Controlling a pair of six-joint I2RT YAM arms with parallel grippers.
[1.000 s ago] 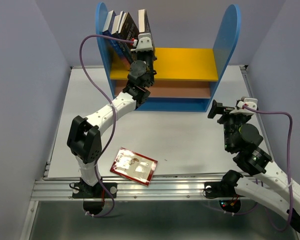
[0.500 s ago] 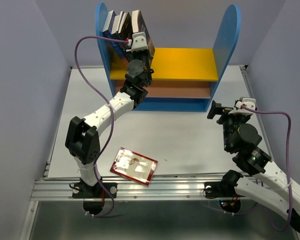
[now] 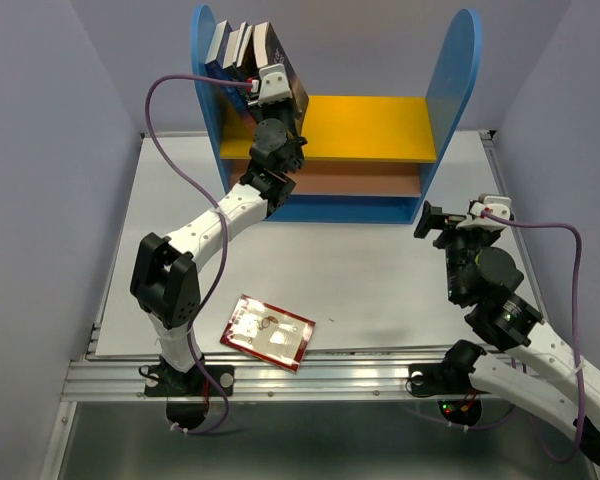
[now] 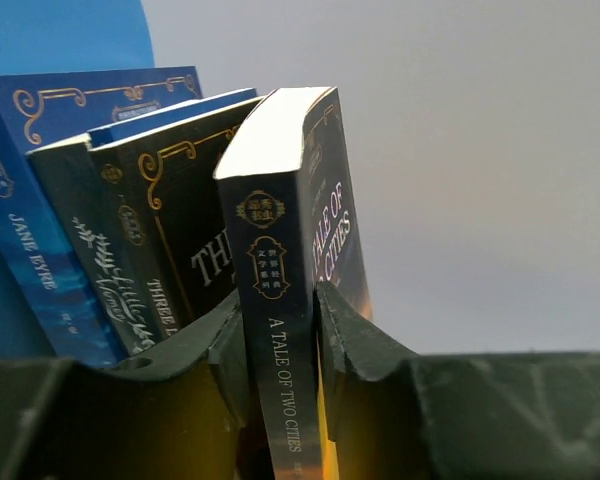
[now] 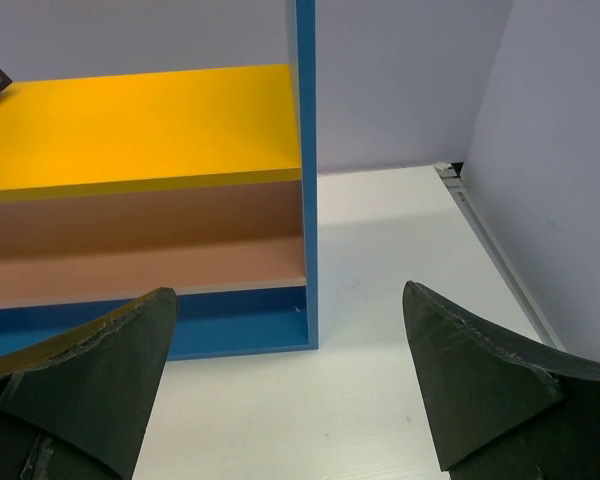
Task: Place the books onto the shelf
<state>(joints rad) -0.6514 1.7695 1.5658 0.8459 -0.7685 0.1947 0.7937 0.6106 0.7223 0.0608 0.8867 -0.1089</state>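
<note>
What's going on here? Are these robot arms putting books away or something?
Yes. The left gripper is clamped on a dark paperback, holding it upright beside the other books at the left end of the blue shelf. The right gripper hangs open near the shelf's right side, holding nothing. One more book, the red-bordered book, lies flat on the table, not yet shelved.

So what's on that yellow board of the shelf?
A row of books leaning against the left blue panel; the outermost, A Tale of Two Cities, is pinched by the left gripper. Their lower edges are hidden behind the arm.
</note>
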